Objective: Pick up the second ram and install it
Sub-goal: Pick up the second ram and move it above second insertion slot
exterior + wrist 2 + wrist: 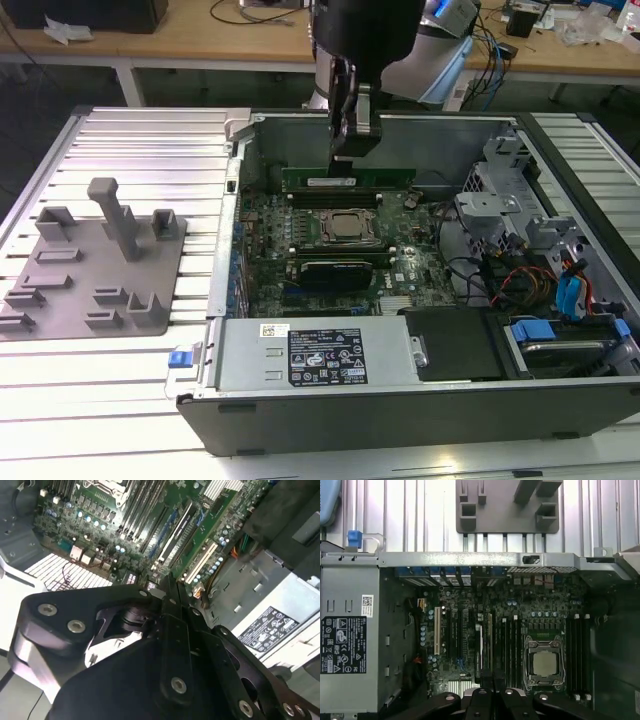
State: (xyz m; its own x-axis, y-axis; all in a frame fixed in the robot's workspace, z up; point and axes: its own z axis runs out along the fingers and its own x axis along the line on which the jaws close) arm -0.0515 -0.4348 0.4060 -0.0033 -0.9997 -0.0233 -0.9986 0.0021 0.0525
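Observation:
The second ram (385, 180), a long green stick with a small white label, hangs level over the open computer case, high above the motherboard on the near side of the silver-topped CPU (348, 227). My gripper (352, 158) comes down from above and is shut on the stick's top edge near its middle. In the first wrist view the fingers (481, 696) point down at the motherboard, and the stick runs edge-on (490, 645) beside the slots (511, 650) next to the CPU (543, 662). The second wrist view has the black gripper body (170, 645) over the board.
A grey plastic fixture (95, 260) lies on the ribbed table at the exterior view's left. The silver power supply (320, 355) fills the case's near side. Drive cages and cables (560, 290) crowd its right. A black expansion card (340, 270) sits near the CPU.

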